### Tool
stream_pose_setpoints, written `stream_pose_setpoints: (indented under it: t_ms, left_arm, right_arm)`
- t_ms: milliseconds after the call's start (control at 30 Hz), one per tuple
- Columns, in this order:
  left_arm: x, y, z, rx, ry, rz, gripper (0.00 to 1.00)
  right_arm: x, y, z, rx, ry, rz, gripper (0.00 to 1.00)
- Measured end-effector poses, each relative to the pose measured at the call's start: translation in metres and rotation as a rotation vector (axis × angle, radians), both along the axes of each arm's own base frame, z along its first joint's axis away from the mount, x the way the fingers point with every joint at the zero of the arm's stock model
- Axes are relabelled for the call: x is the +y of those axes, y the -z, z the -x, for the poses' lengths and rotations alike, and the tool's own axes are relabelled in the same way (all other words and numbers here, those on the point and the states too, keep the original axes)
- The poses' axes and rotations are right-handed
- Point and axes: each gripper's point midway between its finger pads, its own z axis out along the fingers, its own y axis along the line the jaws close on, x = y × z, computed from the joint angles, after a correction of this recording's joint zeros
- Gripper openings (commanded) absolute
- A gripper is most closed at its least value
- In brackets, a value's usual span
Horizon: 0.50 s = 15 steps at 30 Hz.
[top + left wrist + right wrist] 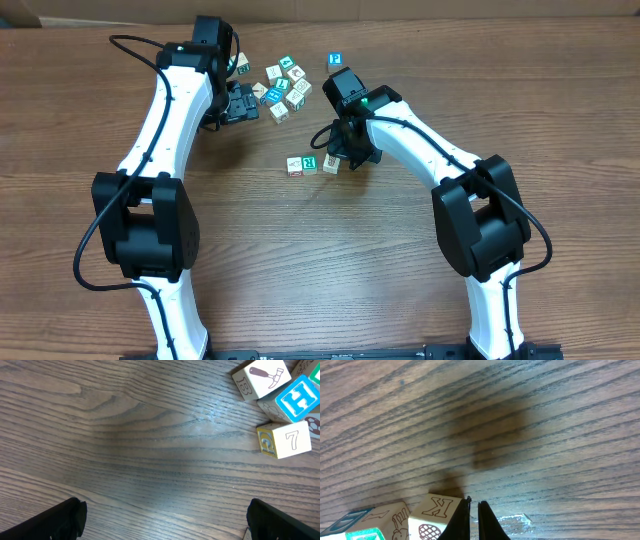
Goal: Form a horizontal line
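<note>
A short row of three cubes lies mid-table: a red-marked cube [295,166], a green-lettered cube [310,162] and a pale tan cube [330,164], side by side. My right gripper [346,154] is low at the row's right end. In the right wrist view its fingers [462,520] are shut with nothing between them, the left one against the side of the tan "K" cube [432,515]. My left gripper [240,103] hangs open over bare wood [165,520], left of a pile of loose cubes [285,85].
The left wrist view shows a hammer-picture cube [260,377], a blue "H" cube [300,400] and a "7" cube [285,440] at its upper right. One blue cube [335,60] sits alone behind the right arm. A cardboard sheet runs along the far table edge.
</note>
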Motion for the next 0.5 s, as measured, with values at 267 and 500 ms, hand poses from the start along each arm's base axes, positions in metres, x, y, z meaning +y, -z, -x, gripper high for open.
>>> stream_pose_setpoints:
  t_ms: [267,500]
  left_arm:
    - [0.0,0.0,0.0,0.0,0.0,0.0,1.0]
    - [0.0,0.0,0.0,0.0,0.0,0.0,0.99]
  right_arm:
    - [0.0016,0.0001,0.0016,0.008,-0.002,-0.01,0.04]
    - [0.008,-0.0001,0.0047,0.026,-0.01,-0.046,0.04]
